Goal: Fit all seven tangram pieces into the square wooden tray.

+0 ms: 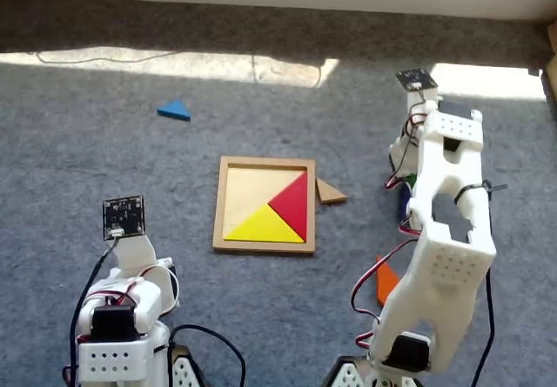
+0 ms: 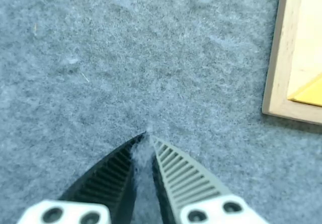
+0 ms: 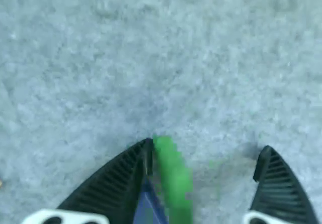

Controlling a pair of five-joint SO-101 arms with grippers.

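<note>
The square wooden tray (image 1: 224, 203) lies mid-carpet and holds a red triangle (image 1: 294, 203) and a yellow triangle (image 1: 259, 224). A brown triangle (image 1: 330, 193) touches its right rim. A light-blue triangle (image 1: 175, 110) lies far back left. An orange piece (image 1: 385, 281) peeks out beside the right arm (image 1: 444, 230). My right gripper (image 3: 206, 151) is open just over the carpet, with a green piece (image 3: 173, 178) and a dark blue piece (image 3: 148, 206) against one finger. My left gripper (image 2: 148, 137) is shut and empty, left of the tray's corner (image 2: 276, 73).
Grey carpet covers the whole floor. A bright sunlit strip and a thin cable (image 1: 104, 56) run along the back. The left arm (image 1: 122, 309) sits at the front left. Open carpet lies between the arms, in front of the tray.
</note>
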